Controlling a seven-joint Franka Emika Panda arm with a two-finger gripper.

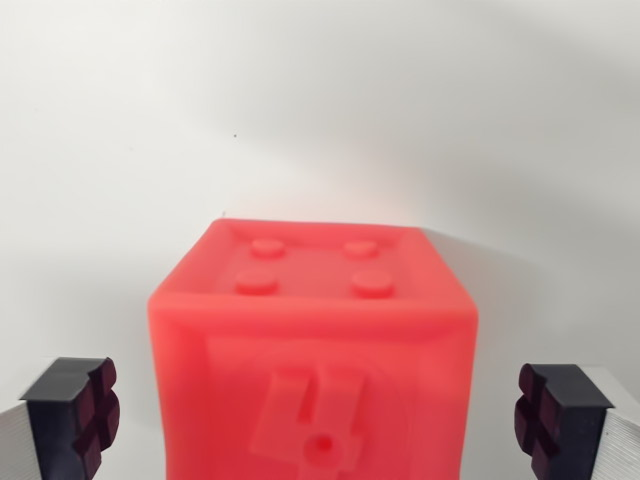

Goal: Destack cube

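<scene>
red cube between wide-set fingers

a red cube fills the near middle of the wrist view, resting on a white surface. its top face carries four round studs inside a raised rim; the near face shows a raised figure, too blurred to read surely. the gripper stands wide, one dark pad on the left, one on the right, both apart from the cube's sides.

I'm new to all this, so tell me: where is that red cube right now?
In the wrist view the red cube sits low in the middle on the white table, between the open tool's two dark pads, touching neither.
</scene>
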